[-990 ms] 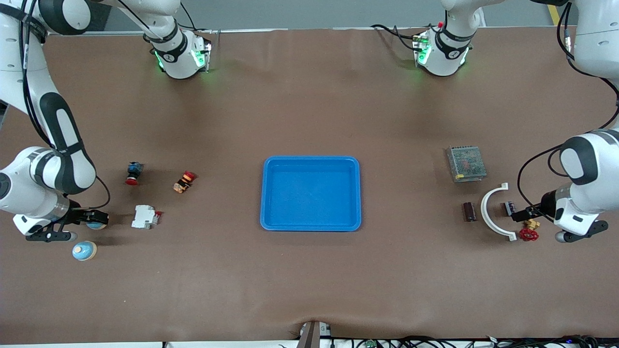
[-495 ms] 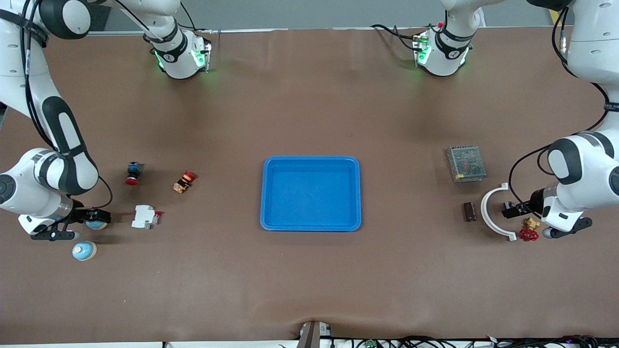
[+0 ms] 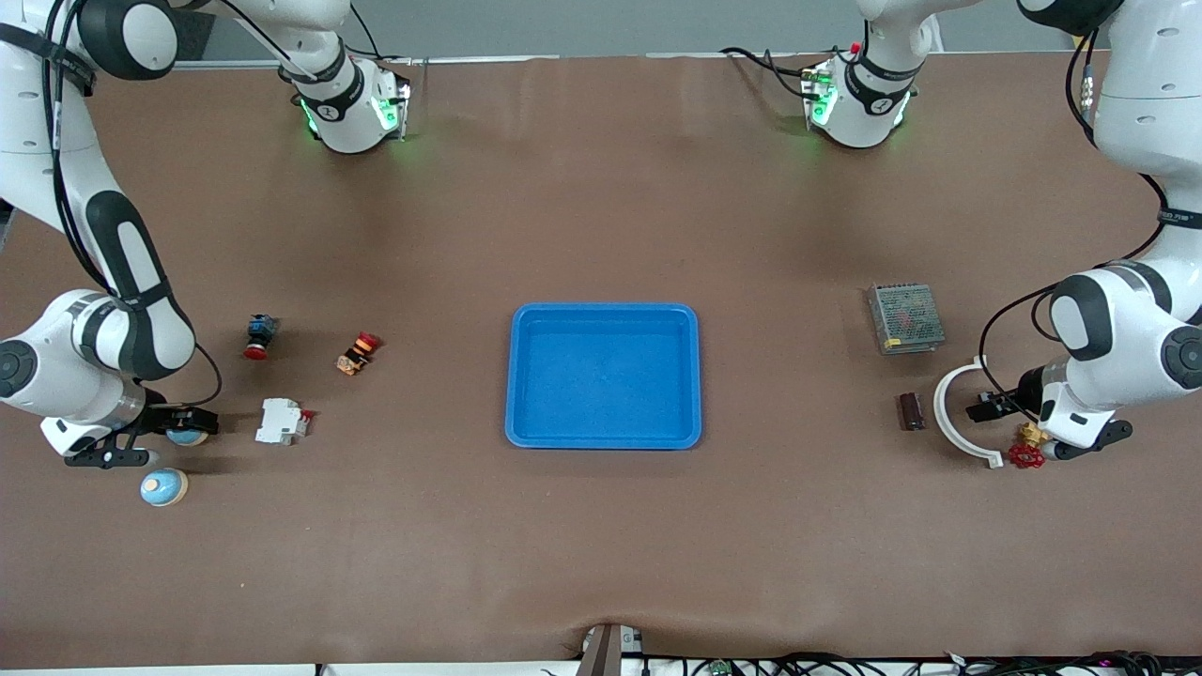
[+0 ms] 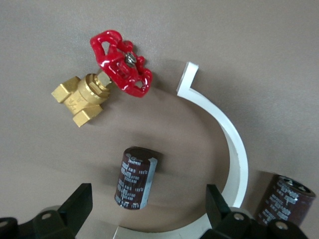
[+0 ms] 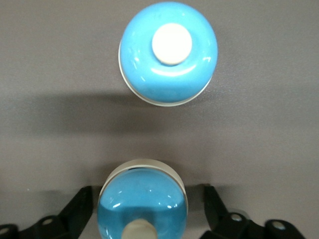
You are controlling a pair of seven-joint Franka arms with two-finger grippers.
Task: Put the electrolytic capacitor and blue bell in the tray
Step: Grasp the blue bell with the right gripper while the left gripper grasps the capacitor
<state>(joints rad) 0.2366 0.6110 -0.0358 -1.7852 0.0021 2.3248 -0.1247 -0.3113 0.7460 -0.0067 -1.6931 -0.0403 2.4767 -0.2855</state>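
Capacitor [image 4: 135, 178] inside white arc [image 4: 234, 149] between wide left gripper [image 4: 149, 211] fingers; right gripper [image 5: 144, 211] open around blue bell [image 5: 143, 201]

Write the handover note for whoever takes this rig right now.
Left gripper: open, down over a capacitor inside the white arc; a second capacitor lies beside the arc, toward the tray.
Right gripper: open, straddling a blue bell; another bell sits nearer the front camera.
Done: nothing; tray holds nothing.
To do: grasp capacitor and bell, put both in tray.
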